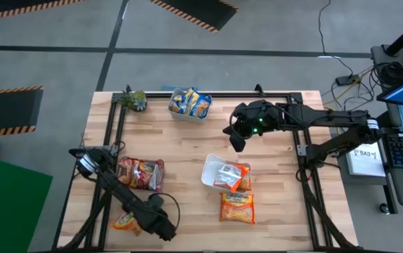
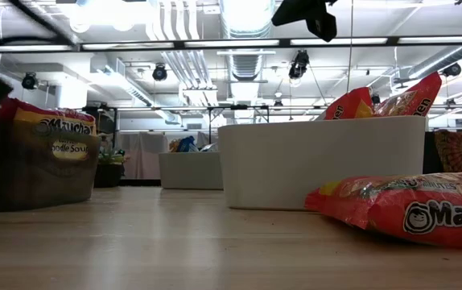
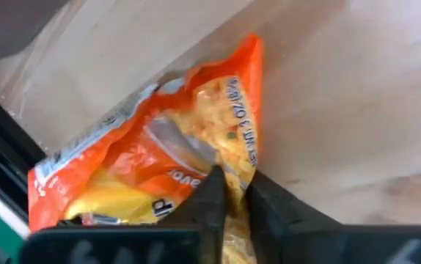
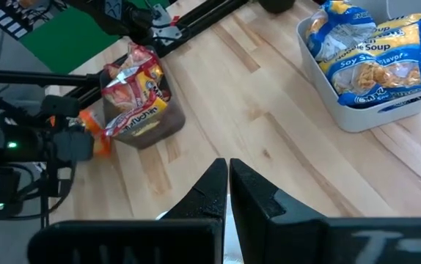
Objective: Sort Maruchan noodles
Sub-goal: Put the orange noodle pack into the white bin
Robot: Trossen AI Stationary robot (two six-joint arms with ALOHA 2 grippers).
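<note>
I see my left end effector [image 3: 229, 192] pinching an orange noodle packet [image 3: 174, 158] at the desk's [image 1: 187, 151] lower left; the right end effector [image 4: 227, 183] hovers fully closed, empty.

One packet [image 1: 237, 208] lies on the table [image 1: 187, 140] just before the middle tray [image 1: 212, 171]; another tray [image 1: 180, 114] sits behind.
</note>
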